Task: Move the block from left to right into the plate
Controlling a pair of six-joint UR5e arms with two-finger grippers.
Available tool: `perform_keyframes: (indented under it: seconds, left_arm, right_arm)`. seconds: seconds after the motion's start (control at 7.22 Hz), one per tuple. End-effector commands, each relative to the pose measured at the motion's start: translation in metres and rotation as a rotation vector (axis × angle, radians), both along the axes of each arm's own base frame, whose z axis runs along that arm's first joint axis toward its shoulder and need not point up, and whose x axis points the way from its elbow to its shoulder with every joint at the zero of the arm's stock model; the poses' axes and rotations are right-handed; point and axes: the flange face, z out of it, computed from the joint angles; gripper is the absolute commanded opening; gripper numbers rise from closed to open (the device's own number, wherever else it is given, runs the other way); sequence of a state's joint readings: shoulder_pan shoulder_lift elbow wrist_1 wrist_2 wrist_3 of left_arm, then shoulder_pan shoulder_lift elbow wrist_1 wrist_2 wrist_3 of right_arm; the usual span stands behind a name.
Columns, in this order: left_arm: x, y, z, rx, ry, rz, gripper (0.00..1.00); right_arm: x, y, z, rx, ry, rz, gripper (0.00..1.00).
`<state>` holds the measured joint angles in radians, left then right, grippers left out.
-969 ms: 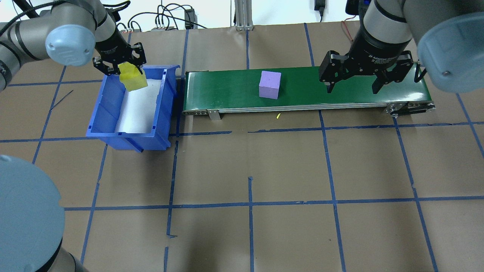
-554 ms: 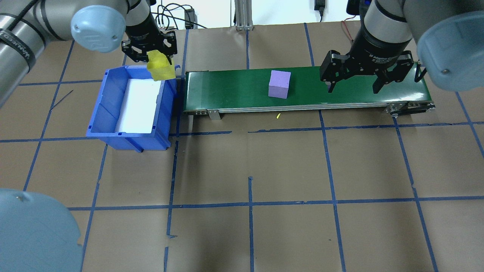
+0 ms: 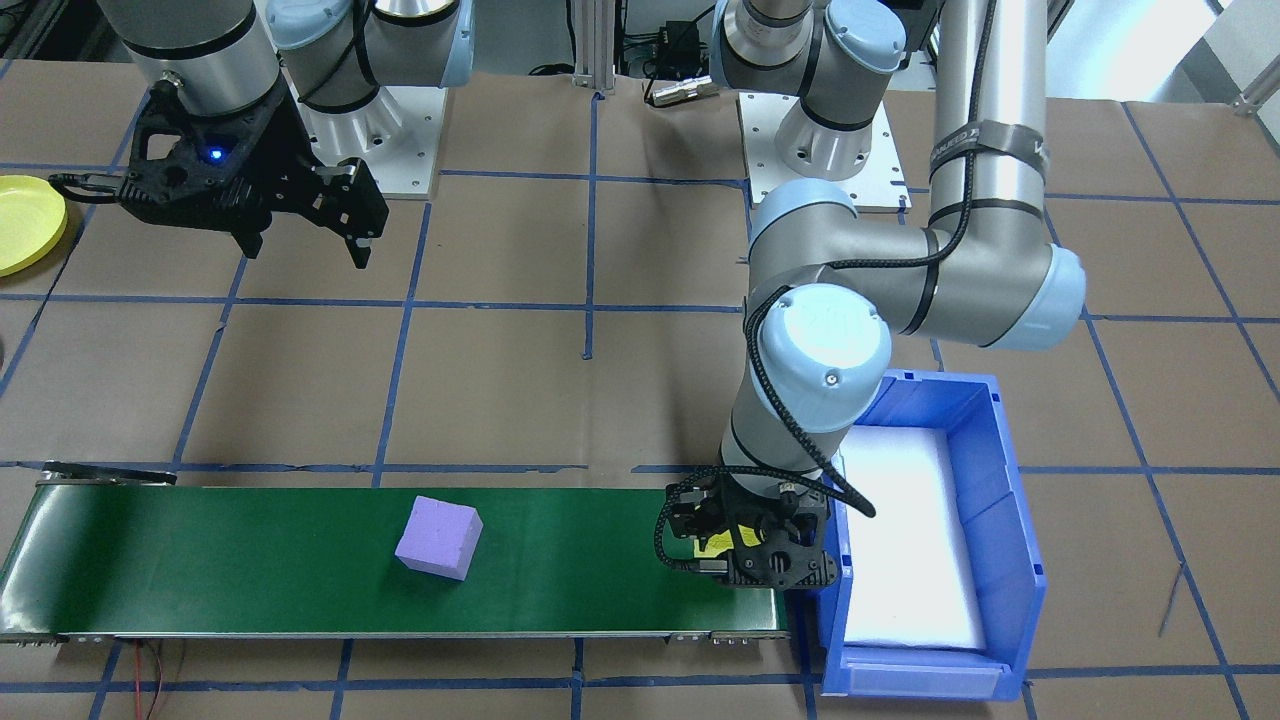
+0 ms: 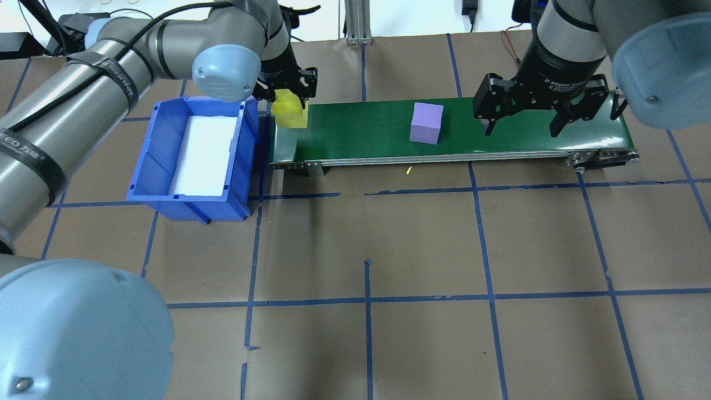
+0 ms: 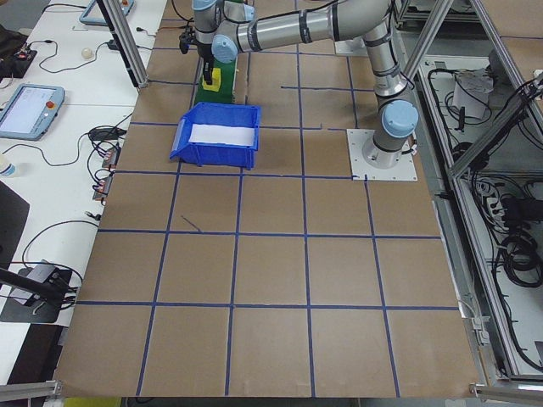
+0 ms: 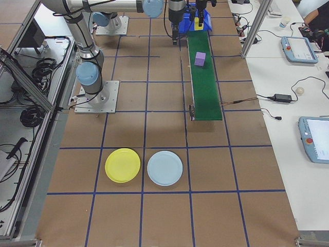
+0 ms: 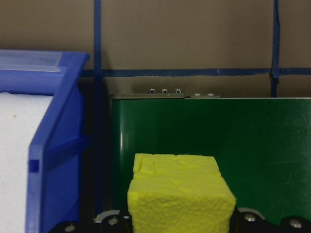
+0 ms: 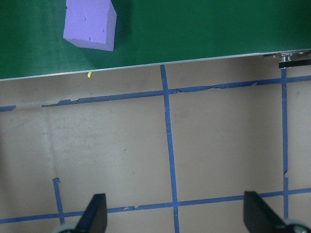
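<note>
1. Since prev frame, left gripper [image 4: 288, 99] swung from over blue bin [image 4: 166, 194] to belt's left end, carrying yellow block [image 4: 289, 114]; purple block [image 4: 426, 123] rode further right along green conveyor [image 4: 361, 130].
2. Left fingers clamped on yellow block, just above belt.
3. Right gripper [image 4: 525, 125] hangs over bare table in front of belt, fingers spread wide, empty.
4. Key relation: purple block sits just left of right gripper, near, closer to right arm.
5. Yellow plate [image 6: 122, 165] on surface, well apart from belt.

Yellow block [image 4: 289, 111], purple block [image 4: 426, 123], green belt [image 4: 361, 130].
</note>
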<state>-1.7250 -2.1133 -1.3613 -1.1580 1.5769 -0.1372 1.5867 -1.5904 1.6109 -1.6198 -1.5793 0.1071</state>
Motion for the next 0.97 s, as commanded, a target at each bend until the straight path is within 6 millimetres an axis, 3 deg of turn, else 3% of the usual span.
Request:
perform_keyframes:
  seconds: [0.0,0.14,0.28,0.55,0.69,0.83]
  left_arm:
    - [-0.004,0.007,-0.032,0.030,-0.007,-0.014,0.33]
    - [-0.003,0.013,-0.047,-0.016,0.006,-0.020,0.76]
    - [-0.003,0.013,-0.045,-0.042,0.004,-0.093,1.00]
    - [-0.001,0.021,-0.003,-0.087,-0.004,-0.100,1.00]
    - [0.004,0.037,0.029,-0.053,-0.013,-0.078,1.00]
    - [0.016,0.075,0.076,-0.009,-0.034,-0.066,1.00]
  right_arm:
    - [-0.013,-0.007,-0.004,0.009,-0.001,-0.024,1.00]
    - [-0.015,-0.008,-0.004,0.009,-0.001,-0.028,1.00]
    - [-0.016,-0.008,-0.002,0.006,0.001,-0.027,1.00]
    - [-0.019,-0.010,-0.003,0.003,0.016,-0.032,1.00]
    - [-0.023,-0.011,-0.005,0.012,0.018,-0.038,1.00]
    - [-0.026,-0.012,-0.007,0.015,0.016,-0.046,1.00]
